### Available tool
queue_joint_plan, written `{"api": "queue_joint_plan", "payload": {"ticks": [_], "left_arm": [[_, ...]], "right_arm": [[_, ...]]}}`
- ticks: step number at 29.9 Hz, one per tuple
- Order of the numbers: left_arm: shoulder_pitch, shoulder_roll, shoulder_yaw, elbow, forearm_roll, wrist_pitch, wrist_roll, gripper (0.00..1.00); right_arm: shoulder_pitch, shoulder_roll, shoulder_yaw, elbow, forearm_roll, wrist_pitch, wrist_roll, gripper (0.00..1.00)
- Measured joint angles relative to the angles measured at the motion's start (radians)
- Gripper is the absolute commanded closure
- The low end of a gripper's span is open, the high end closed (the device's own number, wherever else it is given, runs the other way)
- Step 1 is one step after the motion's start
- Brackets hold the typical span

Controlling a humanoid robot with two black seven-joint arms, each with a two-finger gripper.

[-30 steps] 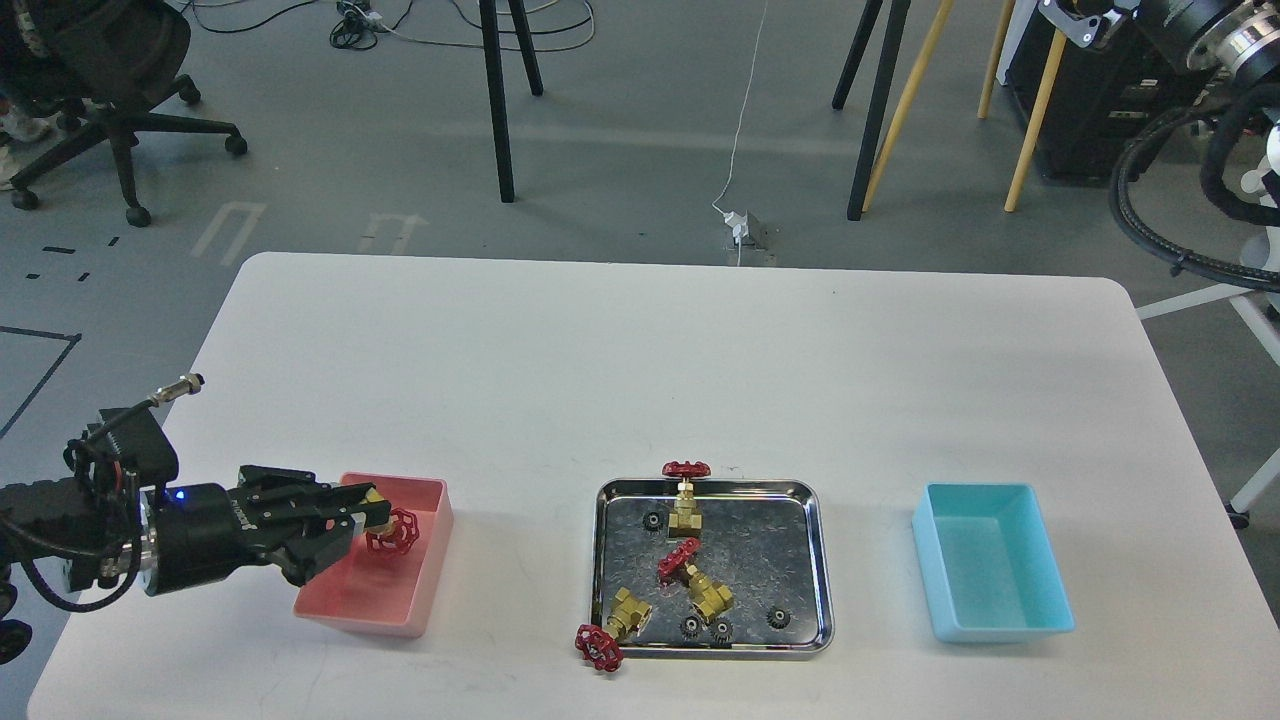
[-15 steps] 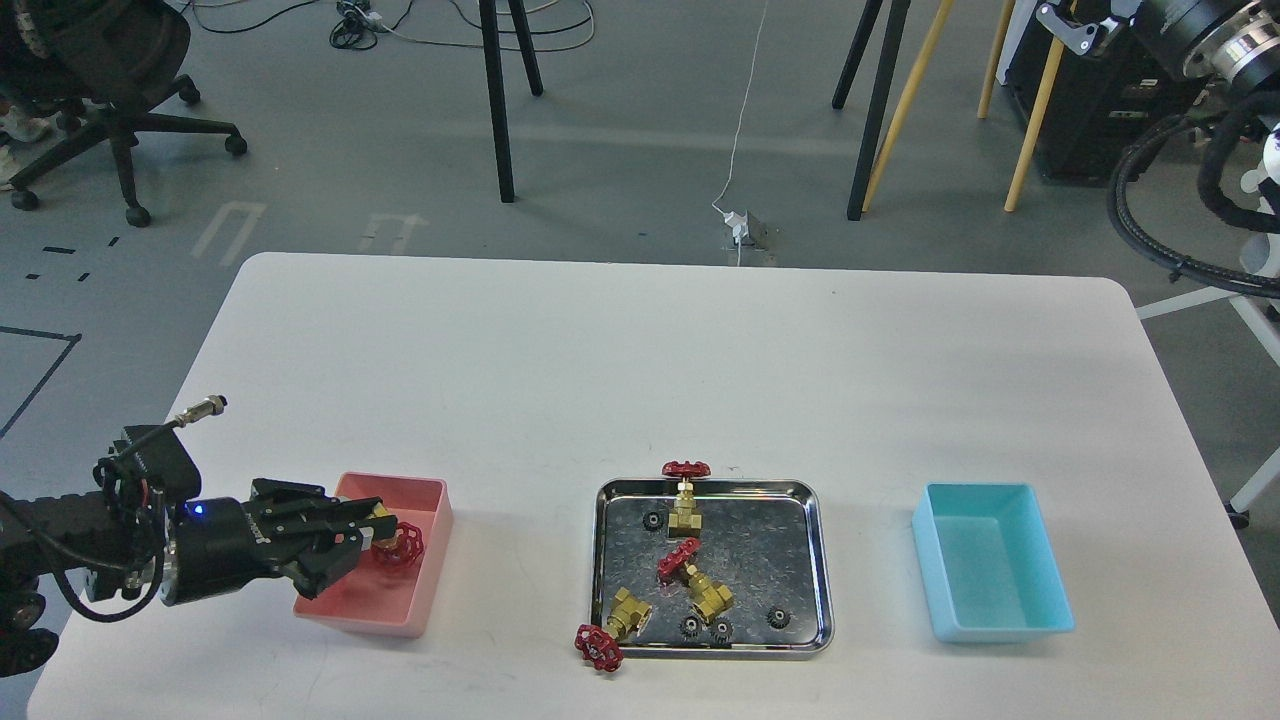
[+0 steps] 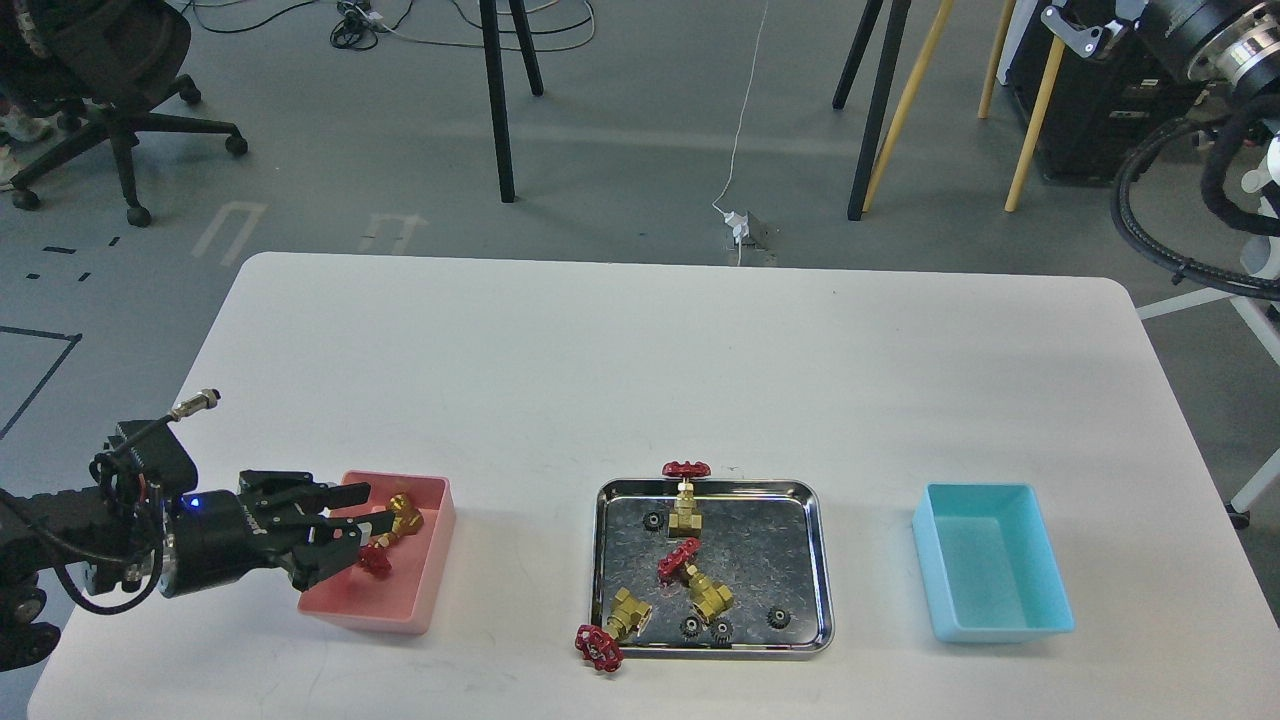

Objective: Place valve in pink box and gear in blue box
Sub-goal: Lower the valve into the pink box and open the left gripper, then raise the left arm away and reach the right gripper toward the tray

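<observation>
A brass valve (image 3: 390,535) with a red handwheel lies inside the salmon-pink box (image 3: 425,585) at the left. My left gripper (image 3: 355,530) is open over the box's left end, its fingers on either side of the valve's near end, not gripping it. Three more valves sit at the steel tray (image 3: 815,560): one (image 3: 686,495) at its back rim, one (image 3: 692,580) in the middle, one (image 3: 610,632) over its front left corner. Several tiny black gears (image 3: 778,618) lie in the tray. The turquoise-blue box (image 3: 985,560) stands empty at the right. My right gripper is out of view.
The white table (image 3: 640,380) spans the view. Beyond its far edge are chair legs, tripod legs and cables on the floor. My right arm and its hoses (image 3: 1180,60) hang at the top right, off the table.
My left gripper lowered the valve into the pink box and opened; the valve now lies on the box's floor, released. The arm drew back slightly to the left.
</observation>
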Motion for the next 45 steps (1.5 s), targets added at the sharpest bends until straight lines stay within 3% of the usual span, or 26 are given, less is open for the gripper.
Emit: {"api": "queue_joint_plan", "payload": {"ticks": [6,9,13,19,22,27,30,38,45], "left_arm": [[-0.004,0.023,-0.107,-0.026,-0.094,-0.021,0.0,0.26],[-0.013,0.052,-0.212,-0.059,-0.207,-0.094,0.0,0.26],[-0.015,0.055,-0.458,-0.085,-0.401,-0.323,0.0,0.25],[0.006,-0.04,-0.837,-0.055,-0.916,-0.79,0.0,0.22],[0.007,-0.151,-0.928,0.011,-1.111,-0.912,0.0,0.21],[0.025,-0.371,-0.978,0.133,-1.183,-0.937,0.0,0.2],[0.059,-0.478,-0.981,0.181,-1.183,-0.938,0.0,0.16],[0.115,-0.615,-0.963,0.226,-1.086,-0.826,0.0,0.13],[0.148,-0.665,-0.977,0.245,-1.002,-0.786,0.0,0.12]], "right_arm": [[-0.006,0.003,-0.009,0.016,-0.003,0.0,-0.004,0.0],[-0.002,0.002,-0.067,0.042,-0.056,0.0,-0.009,0.0],[0.039,0.0,-0.22,0.086,-0.292,0.0,-0.009,0.0],[0.077,-0.006,-0.394,0.254,-0.813,0.0,-0.009,0.0],[0.079,-0.017,-0.46,0.397,-1.065,0.0,-0.008,0.0],[0.1,-0.05,-0.625,0.675,-1.401,0.0,-0.005,0.0],[0.141,-0.059,-0.731,0.804,-1.479,0.0,-0.004,0.0],[0.223,-0.002,-0.939,0.921,-1.548,0.0,-0.008,0.03],[0.23,0.089,-1.013,0.928,-1.595,0.0,-0.009,0.27]]}}
